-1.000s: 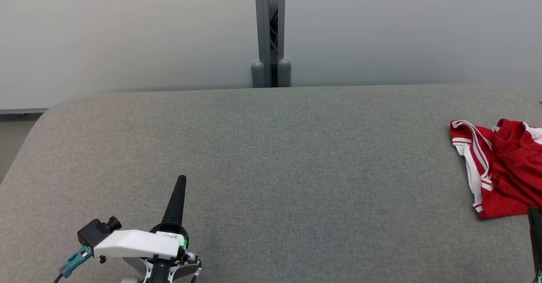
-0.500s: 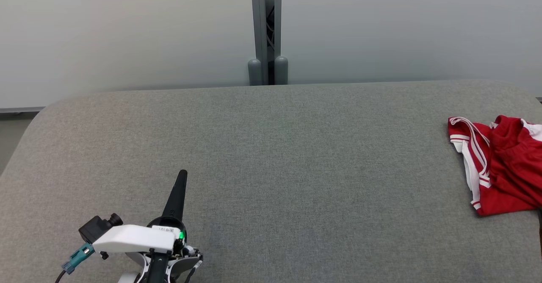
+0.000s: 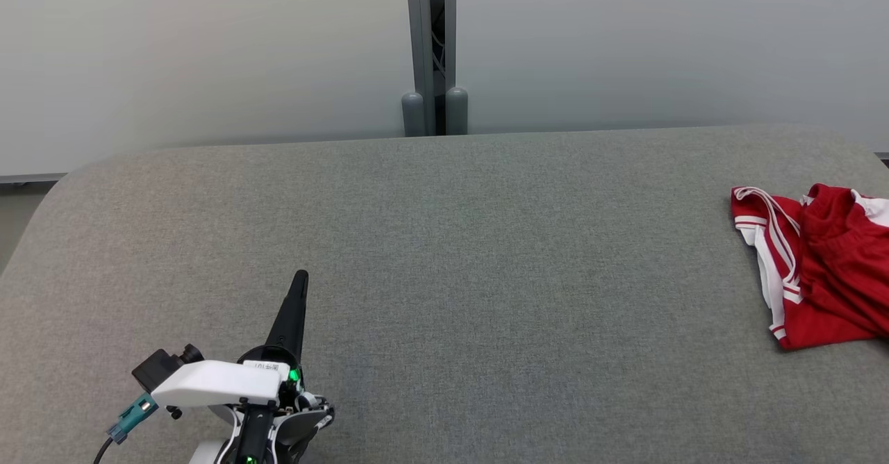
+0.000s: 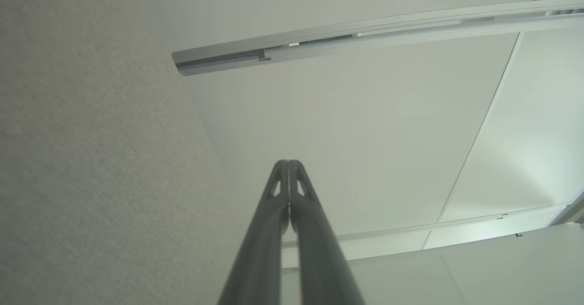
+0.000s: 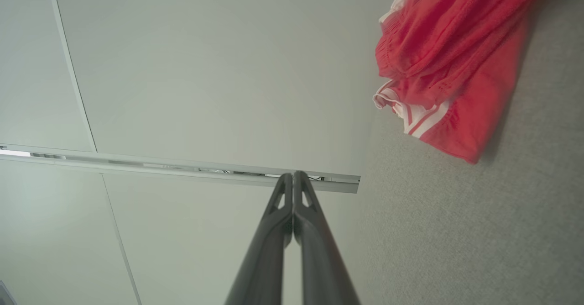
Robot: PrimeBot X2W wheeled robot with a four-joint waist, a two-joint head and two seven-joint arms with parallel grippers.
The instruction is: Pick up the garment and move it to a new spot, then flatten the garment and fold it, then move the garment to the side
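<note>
Where the grey worktop (image 3: 451, 242) runs out at the robot's right, the garment (image 3: 826, 269) lies in a loose heap: red cloth with white stripes, part of it cut off by the head view's edge. One striped hem faces the middle of the worktop, with rumpled folds piled behind it. It is not spread flat, and no crisp fold shows. Such a heap at the side fits a garment waiting to be carried off, and equally one set aside after a rough folding; the pictures do not settle which.

The left gripper (image 3: 300, 278) hovers over the near left of the worktop, well apart from the garment, its two fingers pressed together on nothing. The right gripper (image 5: 292, 176) is likewise clenched and empty, with the garment off to the upper right of its wrist view, not touching it.

I judge the cloth light, thin and limp, a sports knit that looks fine-meshed in the right wrist view. It should sag and swing from any hold, slide easily over the worktop's weave, and take no harm from a firm pinch. The striped hem, where the seam is doubled, or what looks like a gathered band at the far side of the heap, seems the surest place to grip. A pinch in the middle would likely gather several layers at once.
</note>
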